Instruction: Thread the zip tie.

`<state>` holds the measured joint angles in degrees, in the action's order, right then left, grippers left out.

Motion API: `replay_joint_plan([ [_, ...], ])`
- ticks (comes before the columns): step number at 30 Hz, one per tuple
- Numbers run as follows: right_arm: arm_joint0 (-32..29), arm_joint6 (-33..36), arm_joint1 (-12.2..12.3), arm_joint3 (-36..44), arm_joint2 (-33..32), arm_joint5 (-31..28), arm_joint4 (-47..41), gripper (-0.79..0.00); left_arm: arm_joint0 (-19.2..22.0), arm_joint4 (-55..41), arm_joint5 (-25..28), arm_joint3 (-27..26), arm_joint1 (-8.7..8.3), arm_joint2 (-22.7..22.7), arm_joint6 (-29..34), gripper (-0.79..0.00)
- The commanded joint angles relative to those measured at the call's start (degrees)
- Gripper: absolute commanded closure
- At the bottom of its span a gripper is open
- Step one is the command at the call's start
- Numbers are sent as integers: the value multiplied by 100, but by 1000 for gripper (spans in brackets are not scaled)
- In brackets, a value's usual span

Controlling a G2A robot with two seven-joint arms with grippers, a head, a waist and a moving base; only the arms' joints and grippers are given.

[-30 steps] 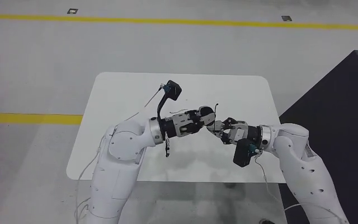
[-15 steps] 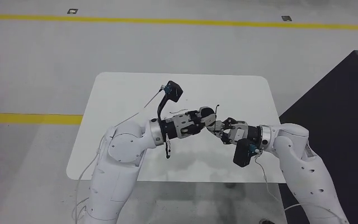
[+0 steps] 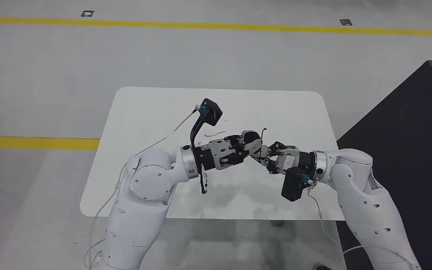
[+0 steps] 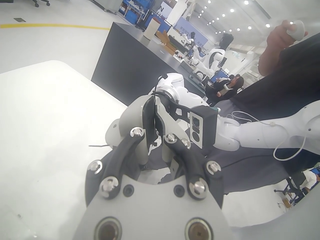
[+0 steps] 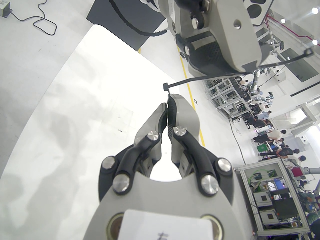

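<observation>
Above the middle of the white rectangular counter (image 3: pixel 148 128), the left tool (image 4: pixel 153 112) clamps a thin black plastic zip tie (image 5: pixel 185 82) mid-strap. The right tool (image 5: pixel 168 104) pinches it beside its square head (image 5: pixel 165 86). Threading appears to be the step in hand; next, the tip needs fine alignment with the head.

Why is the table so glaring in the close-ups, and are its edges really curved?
Left wrist view: ceiling lamps flare, the table glares by the left gripper. Right wrist view: the wide lens bows the table's edge near the right gripper and zip tie. Top view: edges straight.
</observation>
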<state>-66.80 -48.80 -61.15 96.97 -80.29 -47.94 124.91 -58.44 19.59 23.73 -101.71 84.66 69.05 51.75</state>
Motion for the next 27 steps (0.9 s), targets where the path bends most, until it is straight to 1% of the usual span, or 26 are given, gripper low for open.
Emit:
replay_joint_plan([
  [1,0,0,0,0,0,0,0,0,2,-20,3,0,-19,-7,-51,0],
  [12,0,0,0,0,0,0,0,0,100,44,-82,73,-101,-135,-174,0],
  [18,0,0,0,0,0,0,0,0,95,31,-51,18,-147,-161,-280,0],
  [19,-10,30,-1,0,0,30,-11,0,94,26,-47,5,-155,-165,-299,0],
  [23,-106,410,10,168,30,451,40,0,101,-15,-36,-31,-183,-178,-376,0],
  [27,-198,507,40,298,47,786,154,0,117,-49,-79,3,-212,-187,-405,0],
])
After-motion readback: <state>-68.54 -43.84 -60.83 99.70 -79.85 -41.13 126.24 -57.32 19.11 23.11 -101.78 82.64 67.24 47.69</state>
